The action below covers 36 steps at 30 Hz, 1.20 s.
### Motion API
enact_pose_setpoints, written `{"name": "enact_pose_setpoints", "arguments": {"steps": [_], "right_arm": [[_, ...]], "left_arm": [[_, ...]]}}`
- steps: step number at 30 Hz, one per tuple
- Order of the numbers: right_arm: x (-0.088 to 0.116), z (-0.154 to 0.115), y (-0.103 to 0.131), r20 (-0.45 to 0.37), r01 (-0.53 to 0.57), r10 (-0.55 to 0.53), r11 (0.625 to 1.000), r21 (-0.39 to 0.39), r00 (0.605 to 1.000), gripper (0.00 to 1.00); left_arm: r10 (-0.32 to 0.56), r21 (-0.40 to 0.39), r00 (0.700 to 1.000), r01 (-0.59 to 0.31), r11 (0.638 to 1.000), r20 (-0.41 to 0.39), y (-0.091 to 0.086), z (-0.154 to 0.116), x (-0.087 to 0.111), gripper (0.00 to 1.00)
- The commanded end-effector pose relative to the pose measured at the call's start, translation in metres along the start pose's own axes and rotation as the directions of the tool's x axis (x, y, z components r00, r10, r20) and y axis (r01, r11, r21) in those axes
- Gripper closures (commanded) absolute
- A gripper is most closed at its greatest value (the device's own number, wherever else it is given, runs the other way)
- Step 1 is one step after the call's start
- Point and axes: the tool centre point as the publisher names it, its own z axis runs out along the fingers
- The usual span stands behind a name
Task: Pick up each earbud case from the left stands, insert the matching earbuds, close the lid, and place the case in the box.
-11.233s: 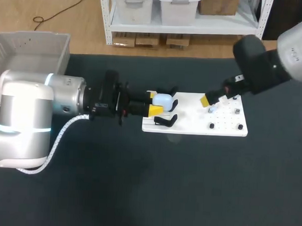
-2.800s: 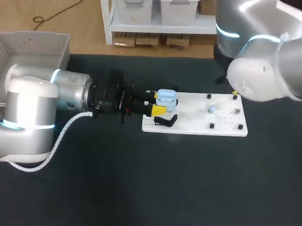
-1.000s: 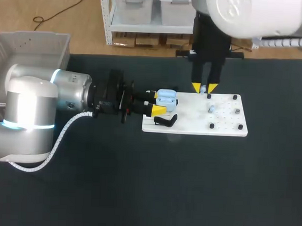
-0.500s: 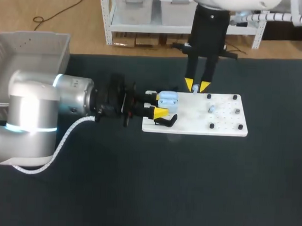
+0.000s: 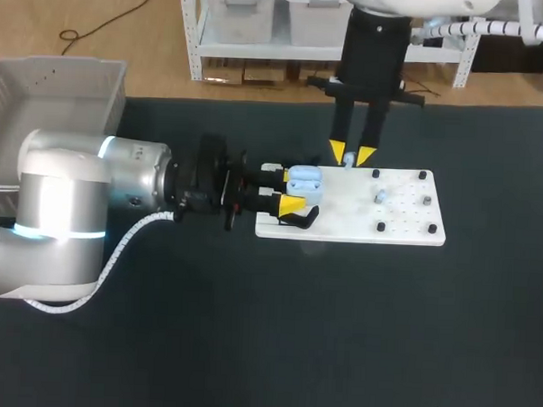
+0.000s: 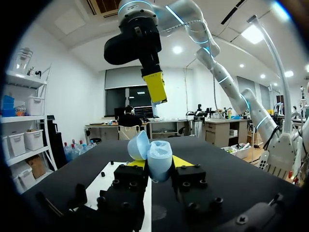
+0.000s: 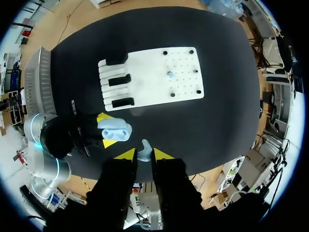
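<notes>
Insertion step in hand. Left gripper (image 5: 286, 188) clamps the open blue case (image 5: 304, 179) over the white board's (image 5: 406, 223) left end. Right gripper (image 5: 349, 155) pinches one earbud (image 5: 348, 160), raised above the board just beside the case. Next move, I judge: align the earbud over its cavity, then lower.

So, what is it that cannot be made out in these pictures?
The box: cut off by the head view's edge, partly behind the left arm.
</notes>
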Motion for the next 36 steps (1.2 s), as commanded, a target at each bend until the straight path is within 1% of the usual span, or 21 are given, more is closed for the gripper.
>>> {"name": "enact_pose_setpoints", "arguments": {"steps": [1, 7, 13, 18, 27, 36], "right_arm": [[0.004, 0.001, 0.002, 0.002, 0.007, -0.007, 1.0, 0.001, 1.0, 1.0], [0.009, 0.001, 0.01, 0.008, 0.007, -0.007, 0.999, 0.048, 1.0, 1.0], [0.014, 0.003, 0.019, 0.024, -0.01, 0.007, 0.996, 0.091, 1.0, 1.0], [0.017, 0.008, 0.023, 0.032, -0.023, 0.02, 0.994, 0.102, 0.999, 1.0], [0.018, 0.013, 0.031, 0.057, -0.084, 0.079, 0.992, 0.097, 0.995, 1.0], [0.016, 0.021, 0.037, 0.048, -0.099, 0.094, 0.989, 0.113, 0.994, 1.0]], "left_arm": [[-0.005, -0.001, 1.0, 0.005, 1.0, -0.01, -0.001, 0.0, 0.001, 1.0], [-0.023, 0.001, 0.999, 0.023, 1.0, -0.037, 0.0, 0.001, 0.005, 1.0], [-0.029, 0.001, 0.999, 0.03, 1.0, -0.043, 0.0, 0.001, 0.006, 1.0], [-0.032, 0.002, 0.999, 0.032, 0.999, -0.044, 0.0, 0.001, 0.006, 1.0], [-0.032, -0.002, 0.998, 0.032, 0.999, -0.046, -0.001, 0.001, 0.005, 1.0], [-0.032, -0.002, 0.998, 0.032, 0.999, -0.046, -0.001, 0.001, 0.005, 1.0]]}}
